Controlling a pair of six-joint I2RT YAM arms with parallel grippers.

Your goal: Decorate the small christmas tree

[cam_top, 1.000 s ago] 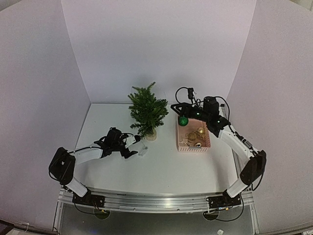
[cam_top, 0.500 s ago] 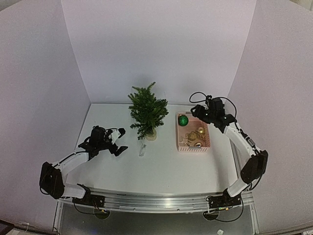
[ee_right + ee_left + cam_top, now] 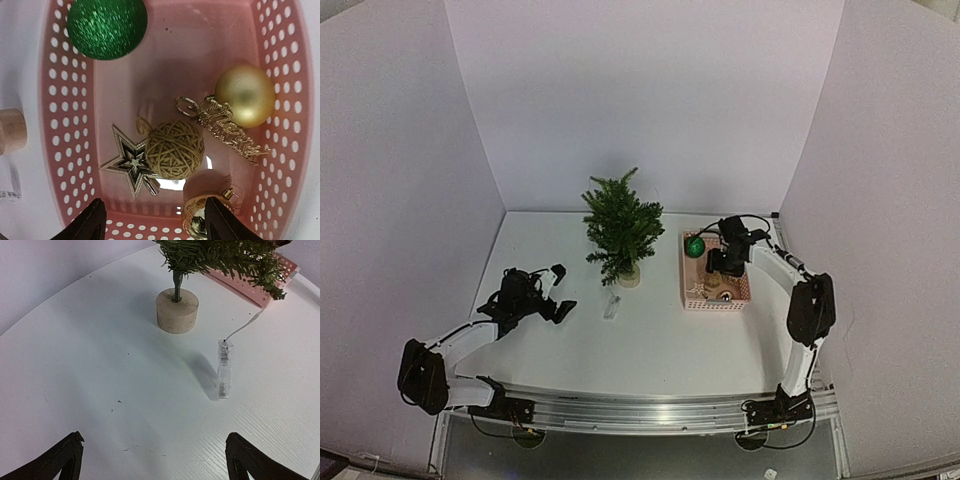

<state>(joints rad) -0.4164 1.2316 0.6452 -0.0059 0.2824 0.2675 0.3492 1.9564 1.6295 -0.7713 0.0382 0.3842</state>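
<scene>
Nearest you, at 9 o'clock of the table point(image 3: 100, 365), the left gripper point(image 3: 562, 288) sits low with its jaws spread wide and nothing in them.

Toward its 3 o'clock a clear battery pack point(image 3: 224, 369) lies flat, well apart from the fingers. A thin wire point(image 3: 245, 326) leads off toward the tree. You cannot tell whether it ends in lights among the needles.

Farther out at 2 o'clock, the right gripper point(image 3: 157, 222) hangs over the pink basket point(image 3: 50, 125), jaws parted and empty. Inside the basket lie:
- a green glitter ball point(image 3: 106, 26)
- a gold ball point(image 3: 245, 95)
- a twine ball point(image 3: 175, 149)
- a star point(image 3: 131, 164)
- a gold script piece point(image 3: 227, 127)
- a shiny bauble point(image 3: 202, 215)

Farthest, at 12 o'clock, the small christmas tree point(image 3: 620, 228) stands upright on its pale base point(image 3: 177, 310). No ornament shows on it.

Reckon the job barely begun: every basket piece is unhung.
</scene>
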